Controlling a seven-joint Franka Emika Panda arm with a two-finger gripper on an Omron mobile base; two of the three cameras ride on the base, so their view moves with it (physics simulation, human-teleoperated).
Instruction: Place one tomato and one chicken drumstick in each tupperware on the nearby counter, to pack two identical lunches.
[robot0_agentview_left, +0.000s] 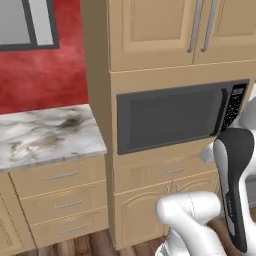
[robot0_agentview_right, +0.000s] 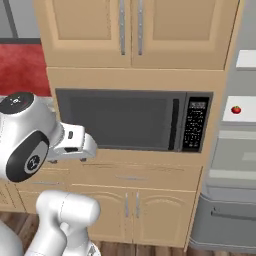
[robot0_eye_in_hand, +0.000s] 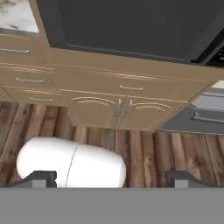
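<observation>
1. One tomato is what can be seen of the lunches: small, round and red, it sits on a pale shelf at about 3 o'clock in the right base view, beside the tall cabinet that holds the microwave.
2. No drumstick or lunch container can be made out anywhere, so by my reading nothing is packed yet and all four items are still to be moved.
3. The counter lies at about 9 o'clock in the left base view, left of the microwave cabinet.
4. The claw points down at the wooden floor and the lower cabinet doors; its two dark tips stand well apart at 6 o'clock in the hand view, spread and holding nothing.
5. Likely next: fetch the tomato, then find the containers.
</observation>
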